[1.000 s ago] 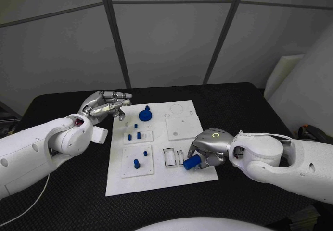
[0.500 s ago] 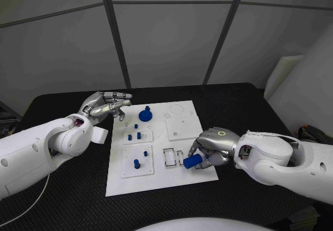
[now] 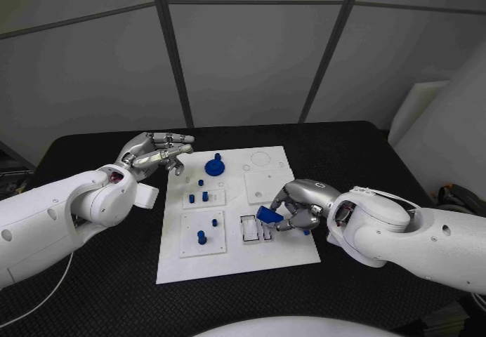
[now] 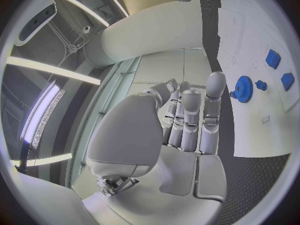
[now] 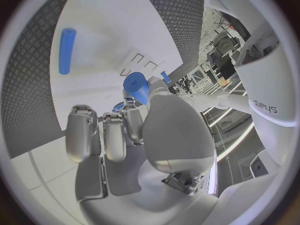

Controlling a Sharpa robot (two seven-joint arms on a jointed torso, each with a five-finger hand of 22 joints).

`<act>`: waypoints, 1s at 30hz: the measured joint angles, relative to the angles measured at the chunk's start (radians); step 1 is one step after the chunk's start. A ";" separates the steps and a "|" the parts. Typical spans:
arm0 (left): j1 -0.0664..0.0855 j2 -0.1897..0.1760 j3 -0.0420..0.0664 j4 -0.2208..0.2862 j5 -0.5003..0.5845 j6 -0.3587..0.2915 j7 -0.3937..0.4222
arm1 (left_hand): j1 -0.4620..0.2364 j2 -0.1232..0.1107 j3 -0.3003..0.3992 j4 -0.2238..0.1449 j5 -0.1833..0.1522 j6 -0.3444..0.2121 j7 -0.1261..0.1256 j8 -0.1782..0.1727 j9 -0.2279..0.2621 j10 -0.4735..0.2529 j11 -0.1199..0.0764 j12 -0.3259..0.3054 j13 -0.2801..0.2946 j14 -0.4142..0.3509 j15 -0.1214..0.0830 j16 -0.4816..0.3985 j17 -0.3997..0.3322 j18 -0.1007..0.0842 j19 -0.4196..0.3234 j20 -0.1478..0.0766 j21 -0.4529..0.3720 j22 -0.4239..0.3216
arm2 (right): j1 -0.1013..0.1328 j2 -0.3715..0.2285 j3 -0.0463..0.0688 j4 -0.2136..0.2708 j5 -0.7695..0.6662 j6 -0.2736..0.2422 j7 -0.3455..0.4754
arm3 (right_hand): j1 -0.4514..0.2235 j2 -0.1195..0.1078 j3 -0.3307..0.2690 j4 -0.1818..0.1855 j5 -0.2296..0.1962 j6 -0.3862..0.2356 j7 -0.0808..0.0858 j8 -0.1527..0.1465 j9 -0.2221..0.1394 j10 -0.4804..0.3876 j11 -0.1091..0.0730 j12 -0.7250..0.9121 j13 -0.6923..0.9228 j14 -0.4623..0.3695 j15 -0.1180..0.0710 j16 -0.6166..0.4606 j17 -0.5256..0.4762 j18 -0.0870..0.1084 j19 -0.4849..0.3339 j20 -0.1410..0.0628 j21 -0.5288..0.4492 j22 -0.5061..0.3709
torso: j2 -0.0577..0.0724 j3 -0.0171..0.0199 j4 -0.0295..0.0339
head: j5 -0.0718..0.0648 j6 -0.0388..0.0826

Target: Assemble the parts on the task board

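The white task board (image 3: 233, 256) lies in the middle of the black table. My right hand (image 3: 302, 205) hovers over the board's right half and grips a blue cylindrical part (image 3: 270, 214), seen between its fingertips in the right wrist view as the blue part (image 5: 136, 87). The part hangs just above the rectangular slots (image 3: 253, 229). A blue gear (image 3: 213, 167) stands at the board's far end, and small blue pegs (image 3: 201, 199) stand in the left plates. My left hand (image 3: 152, 153) floats beside the board's far left corner, fingers loosely bent, holding nothing.
A loose blue peg (image 5: 66, 50) lies flat on the board near my right hand. The left wrist view shows the gear (image 4: 242, 89) and two blue blocks (image 4: 272, 58) beyond my left hand (image 4: 184, 120). Black table surrounds the board.
My right hand has carried the blue part a little left, to above the rectangular slots. The left hand has stayed in place.
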 measured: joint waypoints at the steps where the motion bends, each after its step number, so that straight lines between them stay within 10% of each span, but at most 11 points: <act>1: 0.000 -0.001 0.000 0.001 0.000 0.000 0.000 | 0.000 0.000 0.000 0.000 0.000 0.000 0.000 0.000 0.000 0.000 0.000 0.000 0.000 0.000 0.000 0.000 0.000 0.000 0.000 0.000 0.000 0.000 | 0.000 0.007 0.000 -0.004 0.015 -0.005 -0.017 | 0.000 0.000 -0.002 0.001 0.004 0.000 0.000 0.000 0.000 0.000 0.000 0.002 0.000 0.000 0.000 0.003 0.000 0.000 0.000 0.000 0.001 0.000 | 0.000 0.0001 0.0000 | 0.001 0.000; 30: 0.001 -0.006 0.000 0.006 0.000 0.000 0.000 | 0.000 0.000 0.000 0.000 0.000 0.000 0.000 0.000 0.000 0.000 0.000 0.000 0.000 0.000 0.000 0.000 0.000 0.000 0.000 0.000 0.000 0.000 | -0.001 0.102 -0.001 -0.011 0.158 -0.024 -0.184 | -0.129 0.034 -0.060 -0.001 0.090 0.029 0.010 0.078 0.029 0.017 -0.006 0.041 0.000 0.004 -0.004 0.007 0.000 0.000 0.007 0.000 0.008 0.000 | 0.001 0.0024 -0.0026 | 0.016 -0.012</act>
